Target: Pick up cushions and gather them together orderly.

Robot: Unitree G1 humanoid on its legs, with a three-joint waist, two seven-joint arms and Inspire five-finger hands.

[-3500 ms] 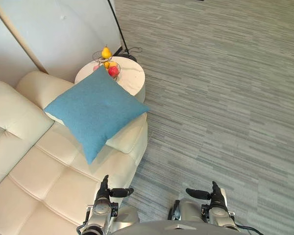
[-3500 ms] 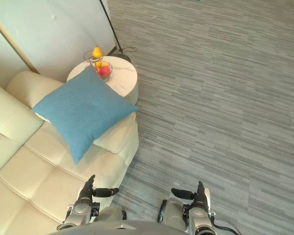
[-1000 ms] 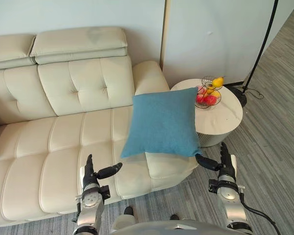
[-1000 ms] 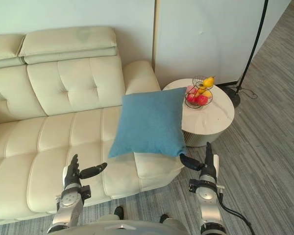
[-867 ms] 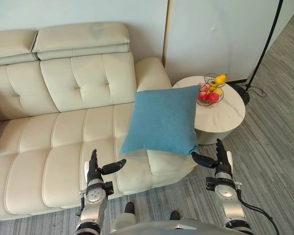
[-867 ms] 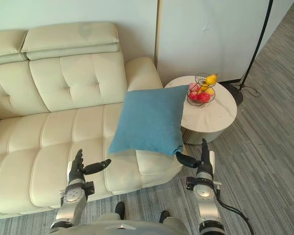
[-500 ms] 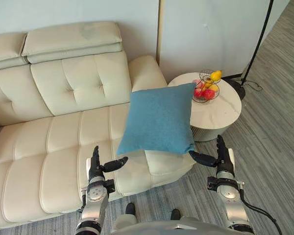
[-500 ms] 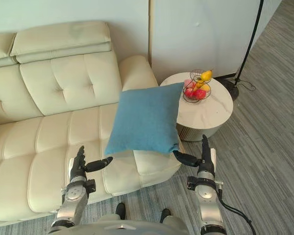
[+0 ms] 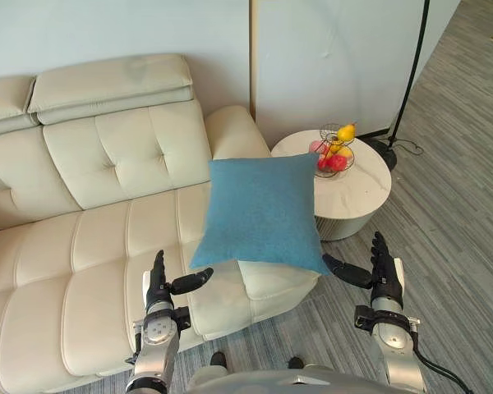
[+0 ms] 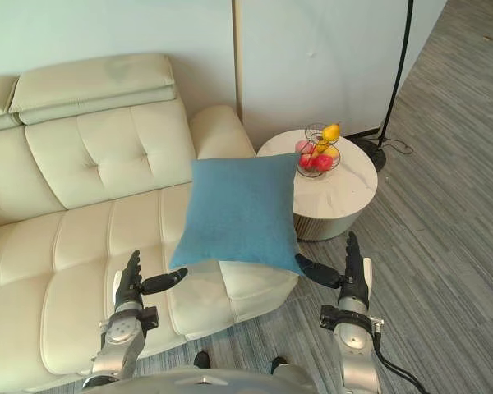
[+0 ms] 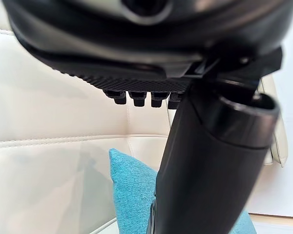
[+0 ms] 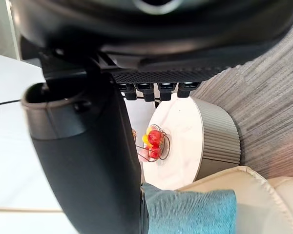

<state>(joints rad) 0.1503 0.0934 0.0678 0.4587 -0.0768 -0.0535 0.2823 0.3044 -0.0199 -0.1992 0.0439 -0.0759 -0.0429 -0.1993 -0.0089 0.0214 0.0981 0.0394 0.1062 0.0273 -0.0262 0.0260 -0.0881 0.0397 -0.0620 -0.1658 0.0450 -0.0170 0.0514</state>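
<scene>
Grey carpeted floor (image 9: 452,205) carries a cream sofa (image 9: 107,213) set against the wall, ahead of both hands. The blue cushion (image 9: 263,217) lies propped on its armrest end, between and just beyond the left hand (image 9: 158,287) and right hand (image 9: 384,275). Both are spread wide and empty, probably to flank it. A round table (image 9: 366,185) with a fruit basket (image 9: 333,152) stands beyond the right hand.

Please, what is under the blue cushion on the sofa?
The blue cushion lies on the armrest of the cream sofa; the armrest's front end shows below it. Whether anything else lies beneath is hidden by the cushion.
</scene>
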